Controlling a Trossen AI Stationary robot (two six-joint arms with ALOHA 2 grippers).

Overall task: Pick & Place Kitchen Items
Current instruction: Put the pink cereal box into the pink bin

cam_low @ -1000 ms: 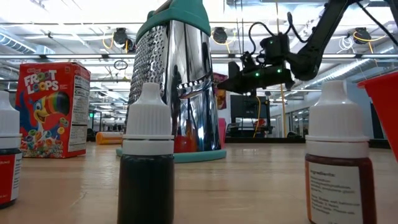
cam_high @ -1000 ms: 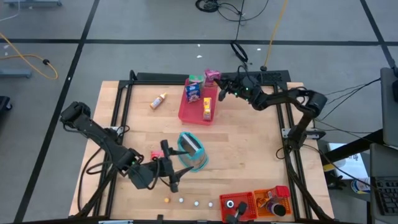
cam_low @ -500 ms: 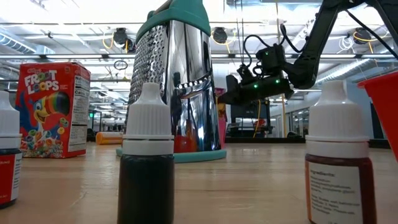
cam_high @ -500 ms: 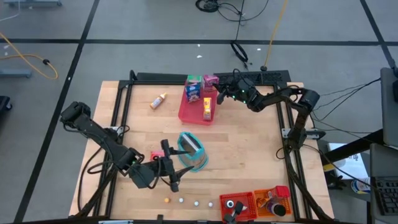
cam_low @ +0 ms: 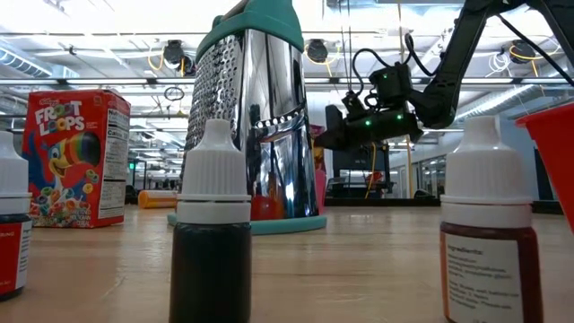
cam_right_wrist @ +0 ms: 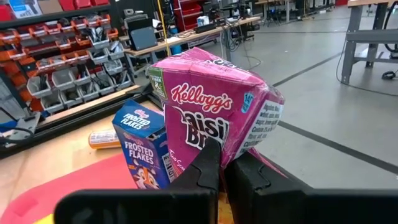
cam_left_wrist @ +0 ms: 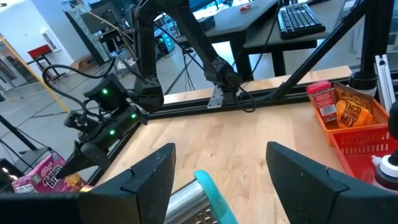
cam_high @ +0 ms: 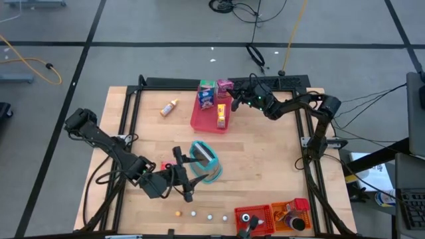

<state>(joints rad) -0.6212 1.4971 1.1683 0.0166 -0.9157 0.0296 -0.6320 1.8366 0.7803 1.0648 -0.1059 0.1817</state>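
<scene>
From above, your wooden table (cam_high: 259, 166) sits on a grey floor; the pink tray (cam_high: 202, 119) at its far middle holds a blue Frosted Flakes box (cam_high: 206, 98) and a yellow packet (cam_high: 221, 114), and red and orange bins (cam_high: 273, 217) stand at the near right. Your left gripper (cam_high: 188, 178) hangs part open above the teal-topped grater (cam_high: 206, 161). In the low view, a Froot Loops box (cam_low: 77, 157) stands left of that grater. In the right wrist view, your right gripper (cam_right_wrist: 221, 163) is pinched shut under the pink Raisin Bran box (cam_right_wrist: 214, 109) beside the tray's far edge.
</scene>
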